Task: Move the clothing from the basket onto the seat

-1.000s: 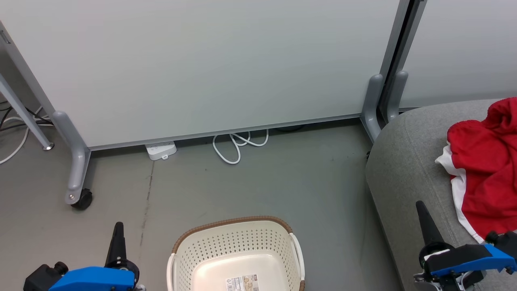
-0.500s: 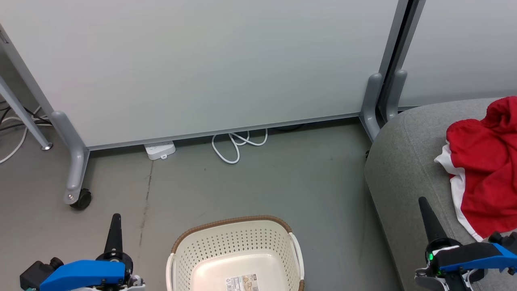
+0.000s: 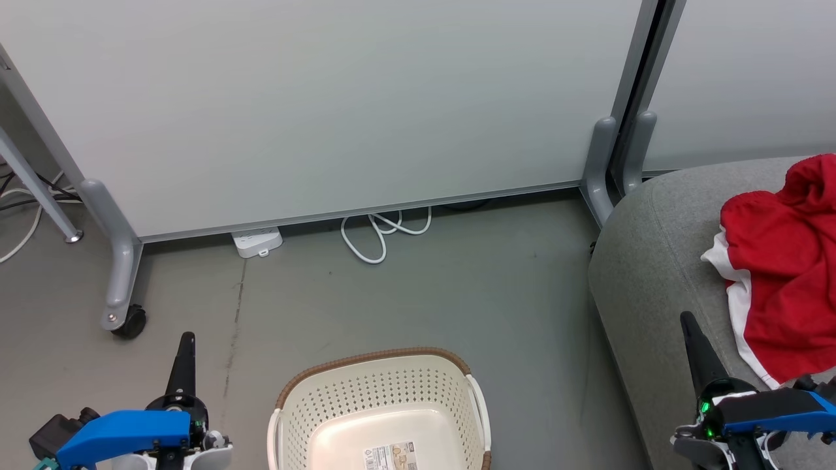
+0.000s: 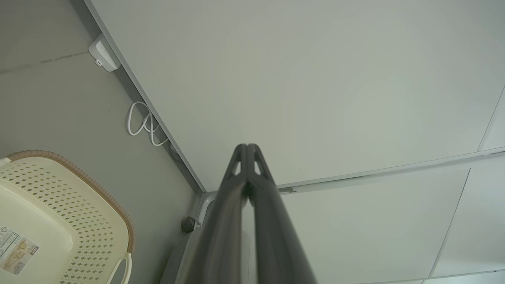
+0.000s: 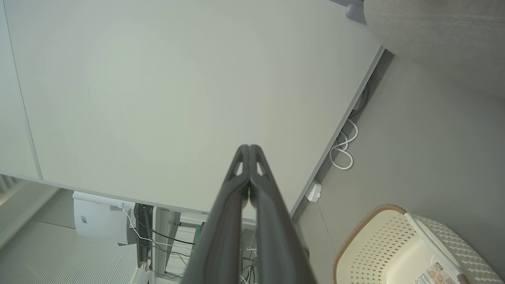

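Counted in the head view: one basket, one seat, one red heap of clothing, two grippers. Cannot tell how many garments make up the heap.

Basket on the grey floor at 6 o'clock, upright, cut by the bottom edge; inside, a printed label on the pale bottom. Seat at 3 to 4 o'clock, well apart from the basket. Clothing lying on the seat at 3 o'clock, crumpled, white trim along its 9 o'clock edge.

Left gripper at 7 o'clock, over the floor beside the basket, fingers pressed together, pinching nothing. Right gripper at 5 o'clock, over the front of the seat, near the clothing, likewise pressed together with nothing between.

Beyond the basket at 12 o'clock: one looped white cable, one white power strip at 11 o'clock, both at the foot of two pale partition panels.
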You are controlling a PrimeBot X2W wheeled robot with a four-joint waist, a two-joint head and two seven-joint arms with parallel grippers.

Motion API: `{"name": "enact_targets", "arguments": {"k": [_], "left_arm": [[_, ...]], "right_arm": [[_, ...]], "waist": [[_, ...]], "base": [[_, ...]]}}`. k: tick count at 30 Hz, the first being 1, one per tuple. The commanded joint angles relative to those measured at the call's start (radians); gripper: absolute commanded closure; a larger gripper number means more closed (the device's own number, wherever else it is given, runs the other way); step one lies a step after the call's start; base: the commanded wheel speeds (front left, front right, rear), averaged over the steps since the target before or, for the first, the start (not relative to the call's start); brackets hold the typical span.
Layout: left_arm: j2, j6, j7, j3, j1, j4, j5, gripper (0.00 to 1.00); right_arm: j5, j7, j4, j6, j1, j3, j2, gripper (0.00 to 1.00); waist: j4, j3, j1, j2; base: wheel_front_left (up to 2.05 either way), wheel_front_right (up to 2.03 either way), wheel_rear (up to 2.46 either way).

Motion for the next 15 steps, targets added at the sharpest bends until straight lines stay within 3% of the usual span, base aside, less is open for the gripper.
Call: {"name": "enact_targets", "arguments": {"k": [1,15], "left_arm": [[0.000,-0.003,0.008,0.008,-0.019,-0.009,-0.018,1.00],[-0.002,-0.003,0.037,0.017,-0.034,-0.019,-0.118,1.00]], "right_arm": [[0.024,0.004,-0.011,0.001,-0.021,-0.002,-0.008,1.00],[0.141,0.017,-0.015,0.001,-0.024,-0.006,-0.009,1.00]], "waist": [[0.000,0.000,0.0000,0.0000],[-0.003,0.002,0.0000,0.0000]], "base": [[0.00,0.00,0.00],[0.00,0.00,0.00]]}}
